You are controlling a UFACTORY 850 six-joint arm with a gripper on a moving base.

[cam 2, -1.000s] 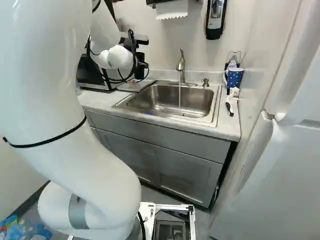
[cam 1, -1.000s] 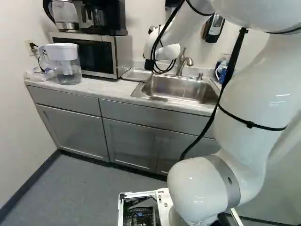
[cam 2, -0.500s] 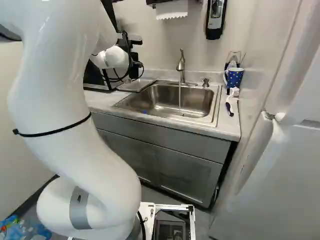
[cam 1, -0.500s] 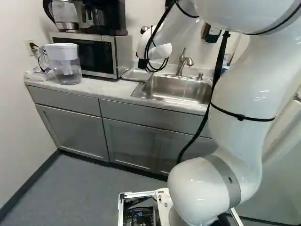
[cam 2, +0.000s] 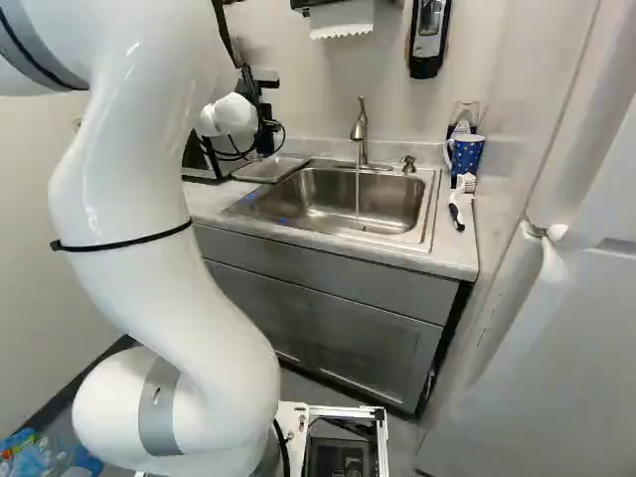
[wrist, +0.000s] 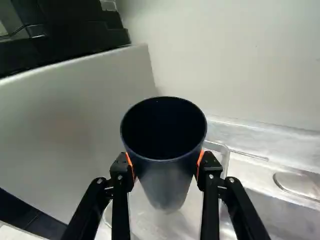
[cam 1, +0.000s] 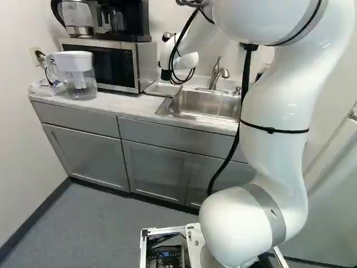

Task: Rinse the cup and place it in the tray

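In the right base view my gripper (cam 2: pixel 263 111) is a small dark shape beyond the white wrist, over the counter's left part. The wrist view shows the gripper (wrist: pixel 165 167) shut on a dark cup (wrist: pixel 167 187), orange pads pressing its two sides. The cup's open rim faces the camera; its inside looks dark. Beneath the cup lies the shallow metal tray (wrist: pixel 150 220), which sits left of the sink (cam 2: pixel 333 199) in the right base view (cam 2: pixel 270 169). A thin stream of water runs from the faucet (cam 2: pixel 360 129) into the sink.
Close beside the cup stands the microwave (wrist: pixel 65 125), with dark appliances on top. A pitcher (cam 1: pixel 81 78) stands on the counter's left part. Right of the sink are a blue mug (cam 2: pixel 465 154) and a brush (cam 2: pixel 459 204). The wall rises behind the tray.
The arm has swung leftward in both base views, carrying the cup away from the sink toward the tray and microwave. The base has stayed put.
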